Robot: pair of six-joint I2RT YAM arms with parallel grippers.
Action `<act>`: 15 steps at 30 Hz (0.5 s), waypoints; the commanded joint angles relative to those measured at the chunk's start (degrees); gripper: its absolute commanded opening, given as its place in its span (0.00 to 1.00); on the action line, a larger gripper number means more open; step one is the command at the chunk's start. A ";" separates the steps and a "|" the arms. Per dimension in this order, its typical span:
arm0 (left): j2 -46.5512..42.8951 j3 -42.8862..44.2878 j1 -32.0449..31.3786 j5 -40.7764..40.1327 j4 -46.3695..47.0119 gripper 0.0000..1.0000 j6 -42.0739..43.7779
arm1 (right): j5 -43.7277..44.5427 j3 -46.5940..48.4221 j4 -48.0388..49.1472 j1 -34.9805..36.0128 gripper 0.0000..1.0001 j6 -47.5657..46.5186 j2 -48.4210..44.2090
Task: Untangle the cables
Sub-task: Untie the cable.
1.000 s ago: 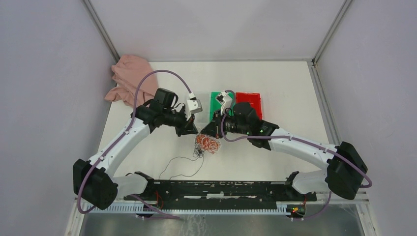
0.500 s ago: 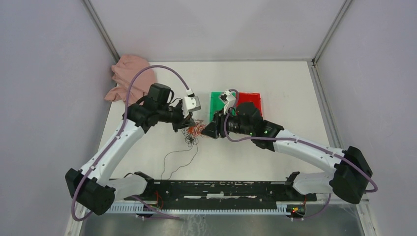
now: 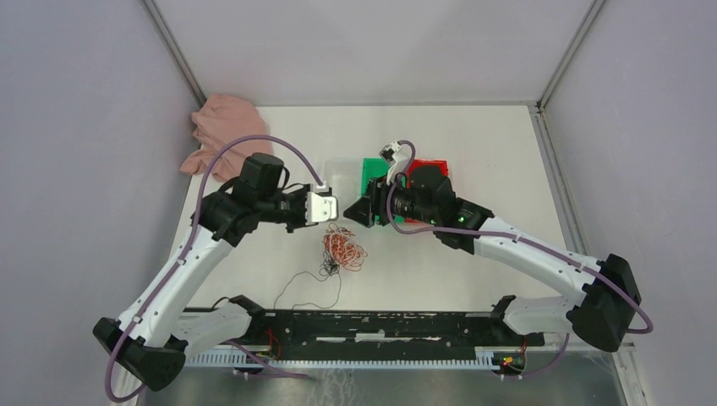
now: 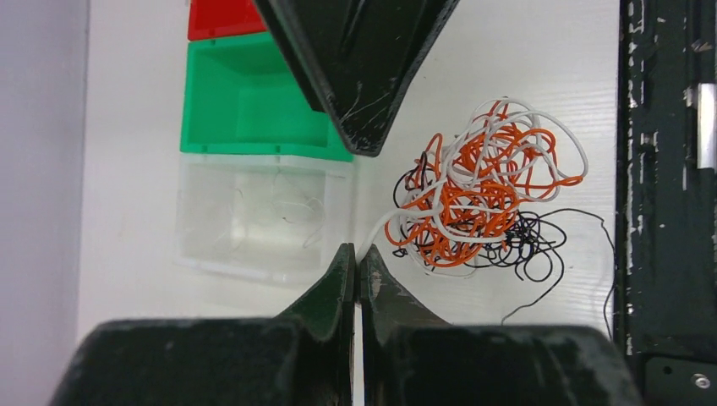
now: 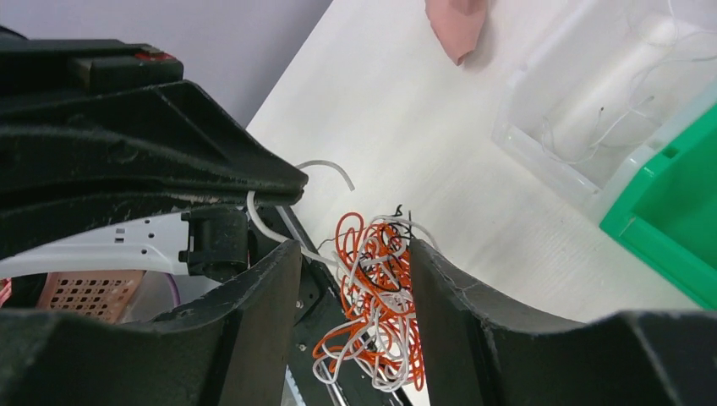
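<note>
The cables (image 3: 342, 249) are a small wad of orange, white and black wire loops. My left gripper (image 4: 356, 258) is shut on one white strand (image 4: 378, 232), and the wad (image 4: 478, 199) trails from it. A thin black wire (image 3: 309, 283) runs on over the table toward the near edge. My right gripper (image 5: 353, 254) stands open, its fingers clear of the wad (image 5: 380, 313). In the top view the left gripper (image 3: 331, 218) and the right gripper (image 3: 359, 211) face each other just above the wad.
A clear bin (image 3: 342, 173), a green bin (image 3: 370, 173) and a red bin (image 3: 431, 173) stand side by side behind the grippers. A pink cloth (image 3: 224, 135) lies at the far left corner. The black rail (image 3: 380, 326) runs along the near edge.
My right gripper has opened and let go of the wad, drawing back toward the bins. The left gripper stayed shut and rose, and the wad now hangs from its strand.
</note>
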 commanded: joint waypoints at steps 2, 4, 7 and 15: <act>-3.08 0.21 -1.12 -0.59 1.99 0.03 8.97 | -1.16 4.57 1.39 0.86 0.57 -1.99 3.30; -4.08 -0.51 -1.33 -0.62 3.10 0.03 10.47 | -1.61 5.28 1.63 1.52 0.58 -2.27 4.62; -5.47 -1.11 -1.70 -0.31 4.84 0.03 12.24 | -2.49 6.63 1.69 2.40 0.58 -2.39 6.56; -5.68 -0.62 -2.43 0.61 8.89 0.03 12.42 | -2.17 9.20 3.06 4.24 0.59 -2.16 10.38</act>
